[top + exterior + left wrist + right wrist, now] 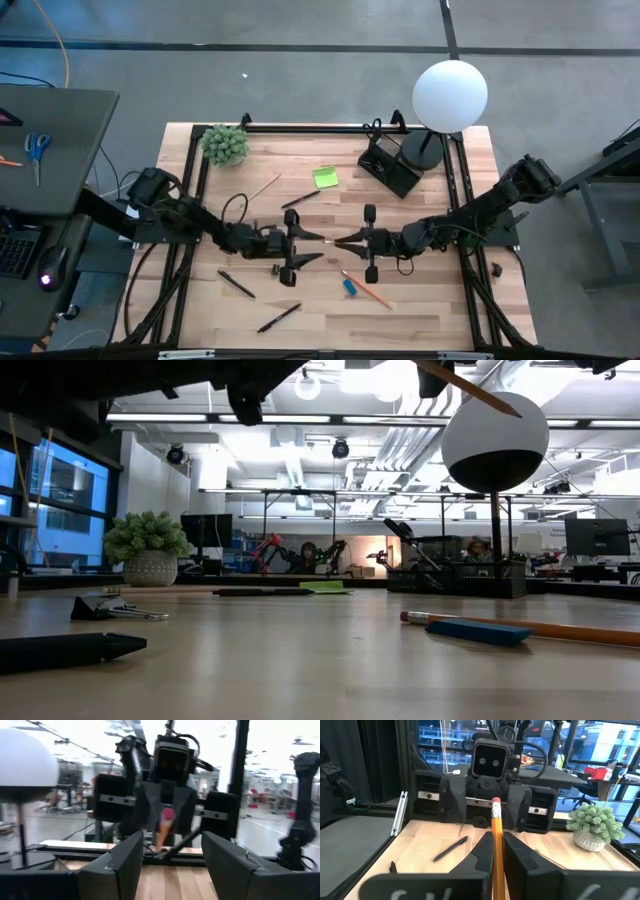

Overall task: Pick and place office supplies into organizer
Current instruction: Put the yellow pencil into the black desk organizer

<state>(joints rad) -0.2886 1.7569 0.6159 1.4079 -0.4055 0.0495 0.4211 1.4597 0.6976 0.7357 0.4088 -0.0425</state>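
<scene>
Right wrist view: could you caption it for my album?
Right gripper shut on an orange pencil, facing the open left gripper.

No legible text or labels anywhere.

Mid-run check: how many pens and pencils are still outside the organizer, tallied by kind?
Black pens: 3
Pencils lying on the table: 2
Pencil held in the right gripper: 1
Total: 6
</scene>
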